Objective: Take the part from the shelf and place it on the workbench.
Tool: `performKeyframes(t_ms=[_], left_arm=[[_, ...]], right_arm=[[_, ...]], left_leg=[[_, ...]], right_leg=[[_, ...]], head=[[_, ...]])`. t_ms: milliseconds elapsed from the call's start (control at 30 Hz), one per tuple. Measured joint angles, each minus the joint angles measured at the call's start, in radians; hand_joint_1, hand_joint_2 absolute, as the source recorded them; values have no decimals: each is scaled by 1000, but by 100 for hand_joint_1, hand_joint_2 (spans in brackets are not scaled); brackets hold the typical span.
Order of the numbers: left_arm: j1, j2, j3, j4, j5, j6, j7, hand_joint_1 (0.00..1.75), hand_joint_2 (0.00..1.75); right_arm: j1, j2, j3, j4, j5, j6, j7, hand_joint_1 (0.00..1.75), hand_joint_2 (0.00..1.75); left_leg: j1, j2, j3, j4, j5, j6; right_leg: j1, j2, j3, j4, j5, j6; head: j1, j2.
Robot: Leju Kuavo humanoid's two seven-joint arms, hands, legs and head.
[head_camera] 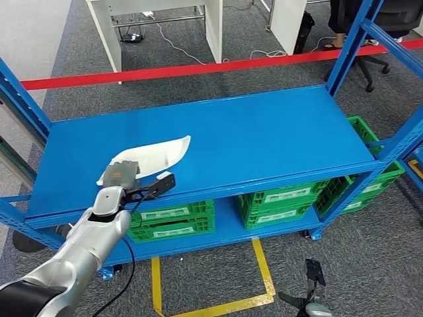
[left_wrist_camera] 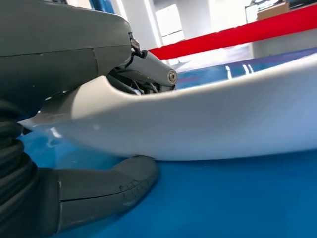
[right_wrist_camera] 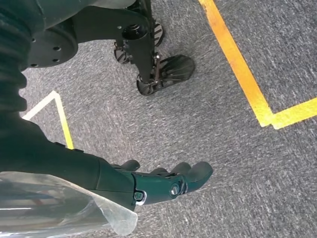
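A long white curved part [head_camera: 160, 153] lies on the blue shelf's [head_camera: 259, 132] top deck, towards its front left. My left hand [head_camera: 121, 177] sits over the part's near left end. In the left wrist view the part [left_wrist_camera: 224, 119] runs between the fingers [left_wrist_camera: 153, 69] hooked over its upper rim and the thumb [left_wrist_camera: 112, 186] pressed under its lower edge, so the hand [left_wrist_camera: 67, 54] grips it. The part still rests on the deck. My right hand [right_wrist_camera: 160, 181] hangs low over the grey carpet, fingers stretched out and holding nothing; it also appears at the bottom of the head view [head_camera: 312, 290].
Green crates [head_camera: 172, 221] [head_camera: 279, 201] fill the lower shelf, and more stand at the right [head_camera: 371, 178]. Blue uprights [head_camera: 349, 46] frame the rack. A red barrier tape [head_camera: 199, 68] runs behind it. Yellow floor marking [head_camera: 259, 277] lies in front. White desks and a chair stand beyond.
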Motion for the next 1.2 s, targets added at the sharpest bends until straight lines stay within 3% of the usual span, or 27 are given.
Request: performKeyframes(t_ms=[500, 567, 667, 800, 867, 967, 1033, 1100, 1133, 1167, 1200], left_arm=[[22, 9, 10, 0, 45, 74, -100, 175, 175], [42, 9, 18, -18, 82, 103, -147, 175, 175], [99, 7, 40, -96, 233, 116, -282, 175, 175], [219, -1, 61, -305, 596, -7, -479, 175, 175], [280, -1, 60, -419, 730, -60, -522, 175, 175], [353, 1, 59, -570, 841, -93, -558, 175, 175], [386, 2, 55, -648, 881, -100, -579, 175, 175], [435, 3, 53, -726, 913, -95, -604, 175, 175], [466, 4, 53, -766, 930, -88, -619, 175, 175], [498, 5, 53, -806, 949, -80, -637, 175, 175], [527, 5, 53, -845, 968, -71, -656, 175, 175]], right_arm=[[-2, 0, 1, 1, -4, 0, -4, 0, 175], [-1, -1, 1, 2, -9, -1, -9, 0, 175], [4, -4, 1, 3, -22, -5, -23, 0, 175], [17, -11, 0, 5, -39, -13, -52, 0, 175], [24, -13, -1, 6, -46, -16, -62, 0, 175], [33, -19, -3, 7, -55, -17, -71, 0, 175], [35, -24, -4, 7, -59, -16, -77, 0, 175], [38, -26, -5, 7, -62, -14, -86, 0, 175], [41, -28, -7, 7, -63, -15, -92, 0, 175], [45, -30, -9, 7, -67, -15, -98, 0, 175], [49, -33, -12, 7, -72, -14, -105, 0, 175]], left_leg=[[0, 0, 0, 0, 0, 0], [0, 0, 1, 0, 0, 0], [0, 0, 1, 0, 0, 0], [0, 1, 0, 0, 0, 0], [-3, 1, -2, 2, -1, 7], [-1, 3, 7, -49, 42, 29], [10, 8, 21, -90, 66, 37], [14, 15, 26, -93, 65, 37], [16, 18, 29, -89, 60, 35], [21, 21, 32, -83, 52, 31], [27, 21, 35, -73, 40, 23]], right_leg=[[0, 0, 0, 0, 0, 0], [0, 0, 0, 0, 0, 0], [0, 0, 0, 0, 0, 0], [0, 1, -1, 0, 0, 0], [-6, 2, -2, -8, 7, 9], [-7, 5, -12, -31, 19, 27], [-4, 4, -50, 26, -12, 32], [-8, 2, -113, 149, -49, 42], [-13, 1, -141, 196, -51, 49], [-19, -1, -157, 212, -35, 56], [-25, -5, -155, 190, -1, 64]], head=[[0, 0], [0, 0], [0, 0], [0, 0], [0, 0], [-1, 0], [3, 0], [7, 0], [8, 0], [8, 0], [9, 0]])
